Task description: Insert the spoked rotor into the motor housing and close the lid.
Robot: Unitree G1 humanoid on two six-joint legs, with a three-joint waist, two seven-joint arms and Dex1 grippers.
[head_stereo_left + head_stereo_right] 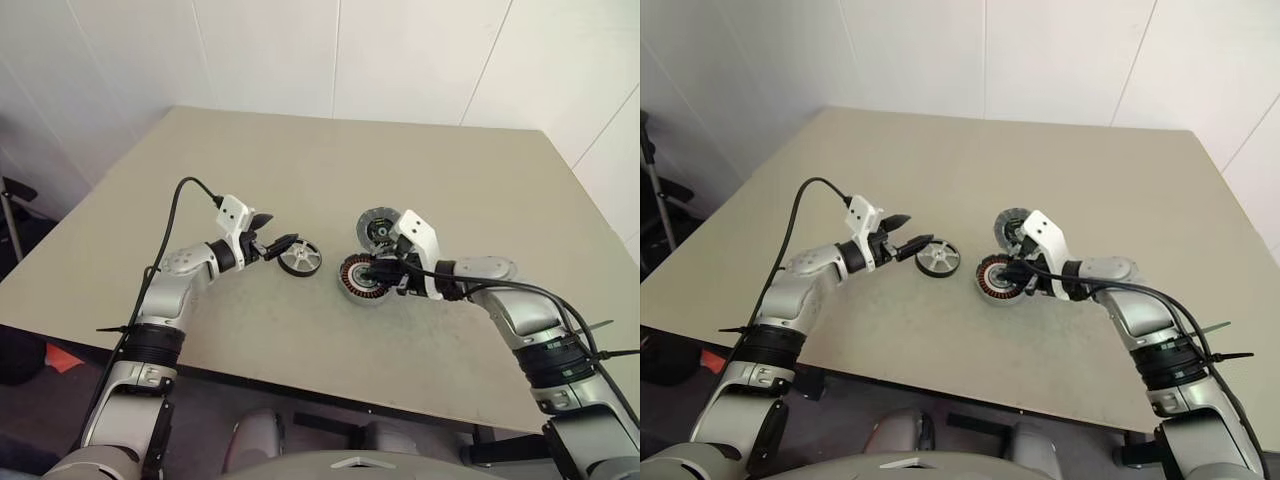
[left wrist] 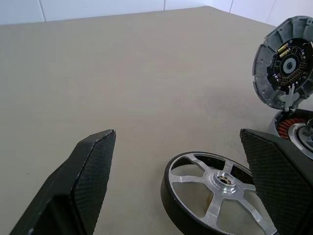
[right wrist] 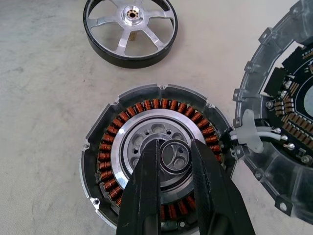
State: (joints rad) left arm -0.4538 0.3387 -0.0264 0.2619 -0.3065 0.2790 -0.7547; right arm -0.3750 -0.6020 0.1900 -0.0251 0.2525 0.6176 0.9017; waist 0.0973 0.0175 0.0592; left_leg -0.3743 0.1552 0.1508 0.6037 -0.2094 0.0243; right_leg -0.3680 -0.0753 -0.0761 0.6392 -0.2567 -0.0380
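The spoked rotor (image 1: 300,259) lies flat on the table (image 1: 300,160), just beside the wide-open left gripper (image 1: 283,244) and apart from the motor housing (image 3: 156,159). A small ring is held by the right gripper (image 3: 173,169), narrowed over the housing's centre — the lid (image 2: 285,68) stands open. The rotor's rim should be straddled squarely — then lifted level.

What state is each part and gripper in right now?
spoked rotor: lying flat on the table, not yet inserted.
motor housing: open, windings exposed, no rotor inside.
lid: swung up, inner face showing.
left gripper: open, fingers raised just short of the rotor's near rim.
right gripper: nearly shut, fingertips over the housing's centre hub.
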